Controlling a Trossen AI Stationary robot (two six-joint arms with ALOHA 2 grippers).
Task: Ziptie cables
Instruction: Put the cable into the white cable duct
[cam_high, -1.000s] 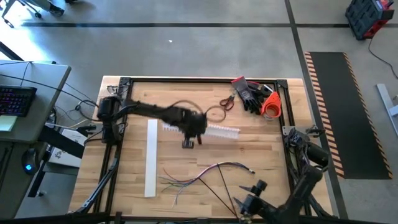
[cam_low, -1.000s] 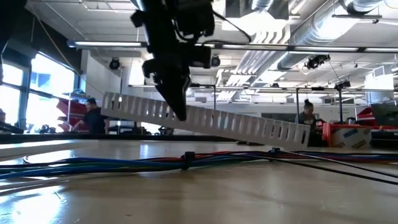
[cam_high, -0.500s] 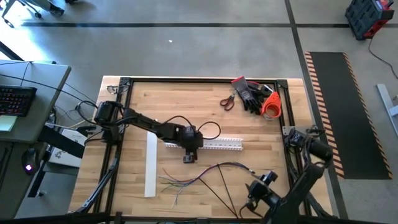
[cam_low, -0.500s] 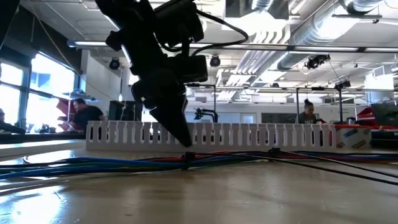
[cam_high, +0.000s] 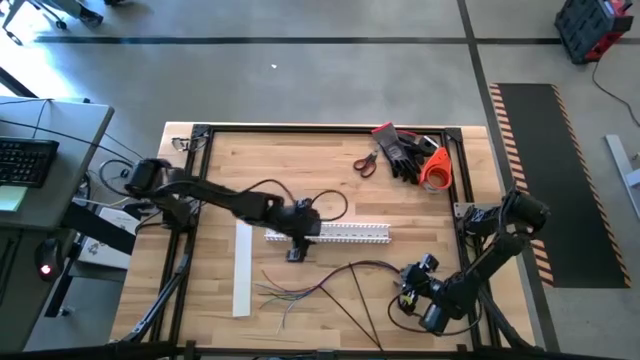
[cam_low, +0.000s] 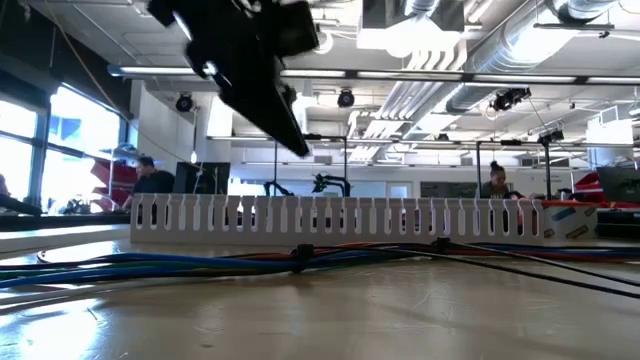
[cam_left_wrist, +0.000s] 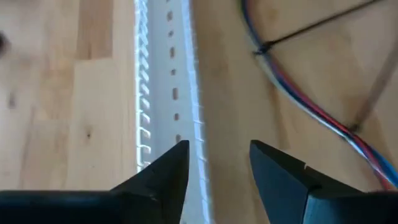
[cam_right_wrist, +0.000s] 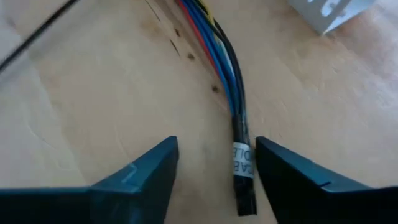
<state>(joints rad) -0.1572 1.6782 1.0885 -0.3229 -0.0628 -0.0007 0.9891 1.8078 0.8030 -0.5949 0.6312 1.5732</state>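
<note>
Your cables (cam_high: 330, 280) lie loose on the desk (cam_high: 420, 215), running from about 7 o'clock, where the ends fan out, toward 4 o'clock. Two small dark ties already seem to sit on the bundle in the low view, but no tie is in either tool, so by my reading most of the job is left.

Your left tool (cam_left_wrist: 216, 171) hangs above the slotted white channel (cam_high: 335, 233) near the desk's centre, its fingers spread and empty; the channel rests flat just beyond the cables, and I see nothing laid in it.

Your right tool (cam_right_wrist: 214, 177) is at 4 o'clock, fingers apart on either side of the cables' labelled end, not touching it.

The flat white strip (cam_high: 243, 255) lies at 8 o'clock. Gloves (cam_high: 402, 152) and scissors (cam_high: 366, 163) sit at 1 o'clock.
</note>
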